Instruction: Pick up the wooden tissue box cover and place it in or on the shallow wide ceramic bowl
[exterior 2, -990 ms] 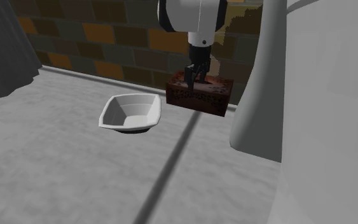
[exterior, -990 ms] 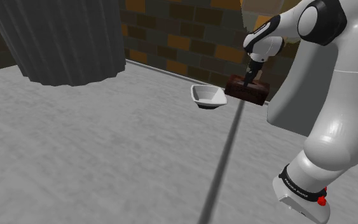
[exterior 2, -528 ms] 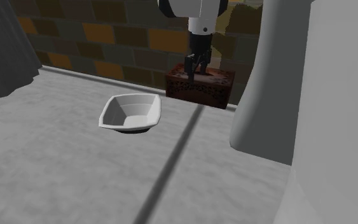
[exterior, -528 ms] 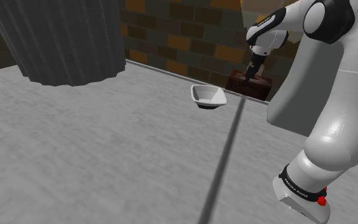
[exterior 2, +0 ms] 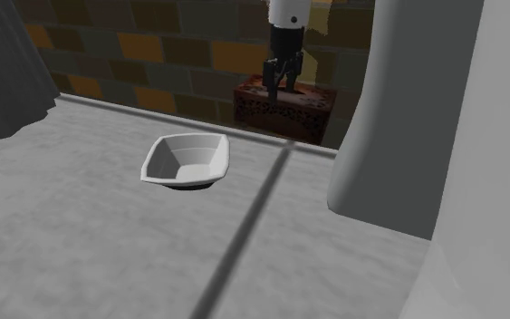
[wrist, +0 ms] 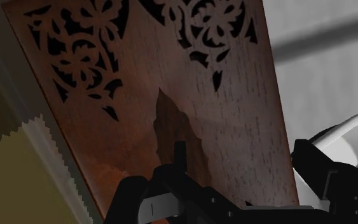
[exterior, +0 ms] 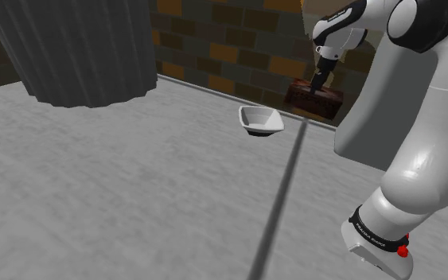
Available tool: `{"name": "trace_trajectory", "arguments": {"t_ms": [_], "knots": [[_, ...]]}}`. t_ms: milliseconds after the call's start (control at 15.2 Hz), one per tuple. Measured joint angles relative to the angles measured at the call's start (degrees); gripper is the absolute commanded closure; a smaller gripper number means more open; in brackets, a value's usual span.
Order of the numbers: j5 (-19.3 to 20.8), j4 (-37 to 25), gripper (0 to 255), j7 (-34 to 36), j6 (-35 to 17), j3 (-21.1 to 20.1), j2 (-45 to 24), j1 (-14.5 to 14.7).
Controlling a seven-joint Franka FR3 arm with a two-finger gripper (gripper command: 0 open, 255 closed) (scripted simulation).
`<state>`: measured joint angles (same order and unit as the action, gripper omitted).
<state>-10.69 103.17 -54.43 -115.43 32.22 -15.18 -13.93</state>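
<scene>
White bowl (exterior 2: pixel 187 161) sits on the grey surface, its inside bare. To the right and farther back, the carved brown cover (exterior 2: pixel 289 113) hangs in the air against the brick wall, well apart from the bowl. The gripper (exterior 2: pixel 280 86) grips the cover's edge, one finger down through the top opening, the other outside.

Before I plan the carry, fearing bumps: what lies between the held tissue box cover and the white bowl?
Nothing: the second exterior view shows bare grey surface between the tissue box cover and the bowl.
</scene>
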Motion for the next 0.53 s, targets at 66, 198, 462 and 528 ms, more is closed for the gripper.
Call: {"name": "trace_trajectory", "arguments": {"t_ms": [66, 198, 462, 528], "knots": [[0.37, 0.06, 255, 0.19, 0.47, 0.11, 0.63, 0.14], [0.67, -1.09, 255, 0.35, 1.91, 0.25, 0.99, 0.11], [1.36, -2.77, 255, 1.31, 4.31, 0.27, 1.9, 0.56], [1.78, -2.38, 255, 2.53, 4.38, -0.04, 2.56, 1.39]]}}
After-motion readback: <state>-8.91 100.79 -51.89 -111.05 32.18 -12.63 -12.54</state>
